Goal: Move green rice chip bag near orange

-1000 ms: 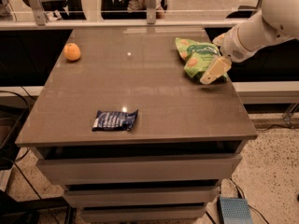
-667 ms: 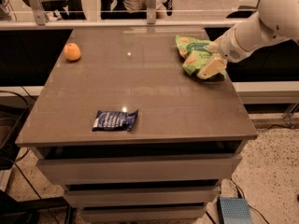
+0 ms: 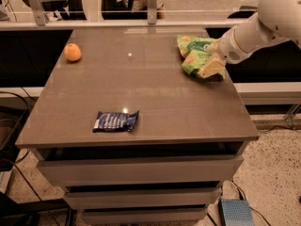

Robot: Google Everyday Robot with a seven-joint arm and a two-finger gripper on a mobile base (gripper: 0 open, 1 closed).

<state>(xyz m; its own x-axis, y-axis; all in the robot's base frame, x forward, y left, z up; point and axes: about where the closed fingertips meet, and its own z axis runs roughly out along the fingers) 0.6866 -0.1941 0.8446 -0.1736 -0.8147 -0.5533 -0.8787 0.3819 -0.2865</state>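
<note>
Could lose the green rice chip bag (image 3: 194,51) on the long haul across: slick, crinkly film, and contact seemingly only at one edge, so liable to slip free or twist. Could also drag low and crumple it against the bench (image 3: 141,88). Down at the bag's right-hand edge with the jaws, touching it; closing on it. Bag just left of the jaws; orange (image 3: 72,52) well apart, far left.
</note>
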